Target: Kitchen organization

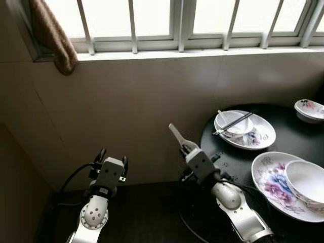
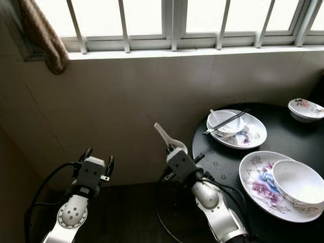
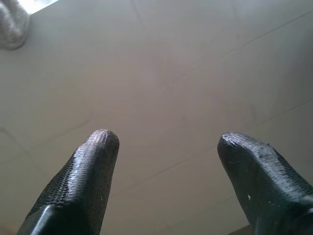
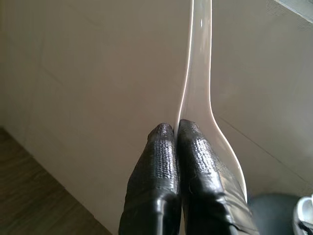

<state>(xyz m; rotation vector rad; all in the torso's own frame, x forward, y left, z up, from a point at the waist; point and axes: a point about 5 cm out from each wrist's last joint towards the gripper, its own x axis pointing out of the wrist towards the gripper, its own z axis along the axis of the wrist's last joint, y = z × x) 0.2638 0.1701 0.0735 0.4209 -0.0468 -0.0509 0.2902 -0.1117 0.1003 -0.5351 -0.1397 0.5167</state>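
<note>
From the eye views the right end effector (image 1: 185, 147) held a white spoon (image 1: 176, 135) off the worktop's (image 1: 238, 157) left edge, the left wrist view showed the left end effector (image 3: 168, 147) spread open toward the wall (image 3: 186, 63), and the right wrist view showed fingers (image 4: 161, 161) pinched on the spoon.

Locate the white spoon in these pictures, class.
The white spoon is clamped in the right gripper, raised in front of the tiled wall, just left of the round black table.
</note>
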